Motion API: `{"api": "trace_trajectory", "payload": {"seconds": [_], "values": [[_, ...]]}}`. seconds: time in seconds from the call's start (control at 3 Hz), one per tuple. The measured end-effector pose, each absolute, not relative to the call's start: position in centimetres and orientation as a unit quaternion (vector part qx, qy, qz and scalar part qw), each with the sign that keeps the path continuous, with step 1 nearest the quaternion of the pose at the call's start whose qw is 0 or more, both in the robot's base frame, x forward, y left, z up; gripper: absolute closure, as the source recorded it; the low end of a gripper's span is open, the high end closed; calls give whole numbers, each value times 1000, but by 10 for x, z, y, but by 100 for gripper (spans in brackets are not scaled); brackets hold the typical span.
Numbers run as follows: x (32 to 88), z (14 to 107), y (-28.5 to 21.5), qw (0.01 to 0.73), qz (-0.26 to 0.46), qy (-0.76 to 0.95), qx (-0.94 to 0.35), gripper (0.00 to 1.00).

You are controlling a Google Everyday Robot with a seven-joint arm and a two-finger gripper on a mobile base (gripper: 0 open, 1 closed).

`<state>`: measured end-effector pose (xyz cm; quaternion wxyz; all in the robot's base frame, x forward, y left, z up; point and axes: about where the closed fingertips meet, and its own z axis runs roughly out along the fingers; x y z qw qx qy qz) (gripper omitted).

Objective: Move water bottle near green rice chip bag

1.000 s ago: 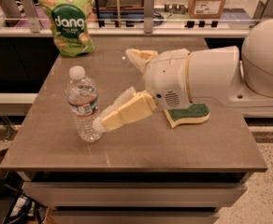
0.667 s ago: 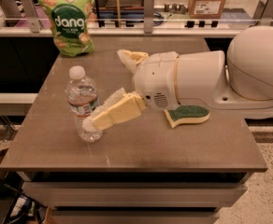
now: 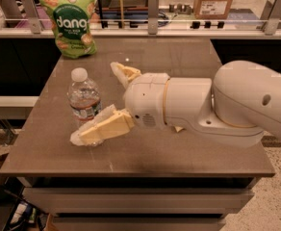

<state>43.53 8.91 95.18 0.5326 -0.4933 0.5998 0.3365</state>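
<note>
The water bottle (image 3: 84,97) stands upright on the left part of the brown table (image 3: 188,57). It is clear, with a white cap and a label band. The green rice chip bag (image 3: 70,20) stands at the table's far left corner, well behind the bottle. My gripper (image 3: 95,103) reaches in from the right at bottle height and is open. Its near finger (image 3: 104,126) crosses in front of the bottle's base. Its far finger (image 3: 123,72) is behind and to the right of the bottle, apart from it. The jaws stand wide, not closed on the bottle.
My large white arm (image 3: 227,105) covers the right half of the table. Behind the table runs a counter with metal rail posts (image 3: 152,6) and a cardboard box (image 3: 215,1). The table's front edge (image 3: 131,170) is close below the gripper.
The arm and gripper have moved left toward the bottle. The near finger now overlaps the bottle's base. The arm now hides the sponge seen earlier. The bottle has not moved.
</note>
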Motion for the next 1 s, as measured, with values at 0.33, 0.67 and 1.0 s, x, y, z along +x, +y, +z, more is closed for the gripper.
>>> {"api": "trace_trajectory", "payload": {"seconds": [0.33,0.67,1.0], "values": [[440,936,98,549,355,587,-477,0],[450,924,107,556,374,577,-467,0],[449,925,109,555,373,576,-469,18]]}}
